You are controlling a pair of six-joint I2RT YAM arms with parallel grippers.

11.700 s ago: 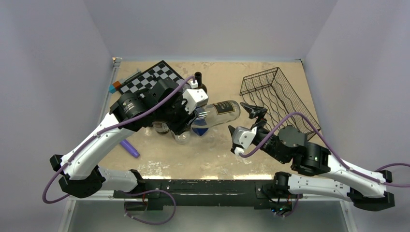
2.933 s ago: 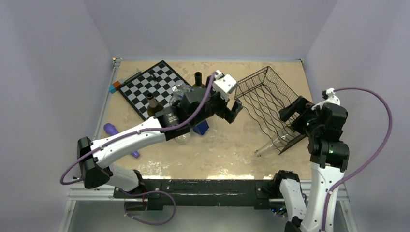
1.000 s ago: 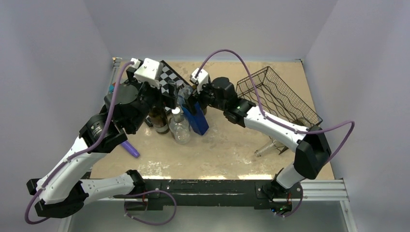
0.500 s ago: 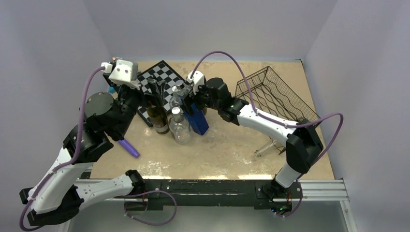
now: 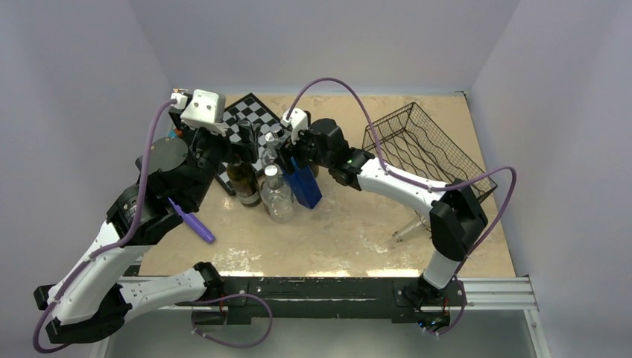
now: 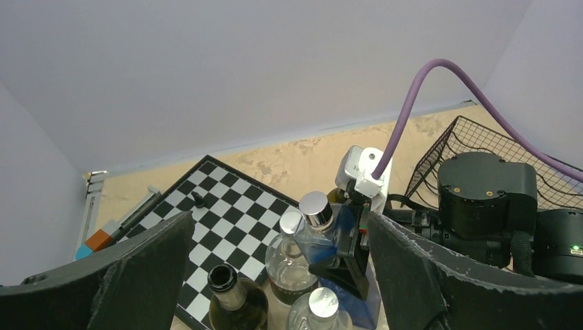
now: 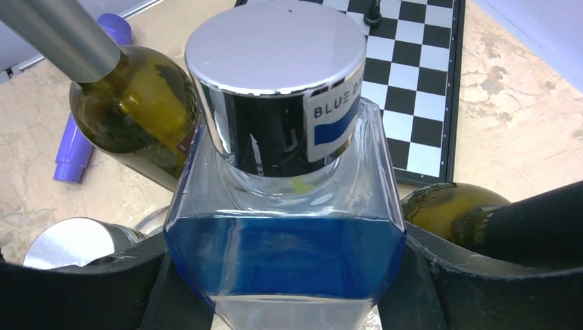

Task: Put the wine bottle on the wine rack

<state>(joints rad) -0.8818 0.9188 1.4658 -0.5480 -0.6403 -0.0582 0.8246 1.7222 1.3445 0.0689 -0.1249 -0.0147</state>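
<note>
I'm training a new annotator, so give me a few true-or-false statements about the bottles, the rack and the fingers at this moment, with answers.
1. The right fingers sit on either side of the blue bottle. True.
2. The left fingers are clamped on a bottle. False: they stand wide apart and hold nothing.
3. A clear bottle lies at the near end of the wine rack. True.
4. The chessboard lies to the right of the wine rack. False: it lies to the left of it, at the far left of the table.
</note>
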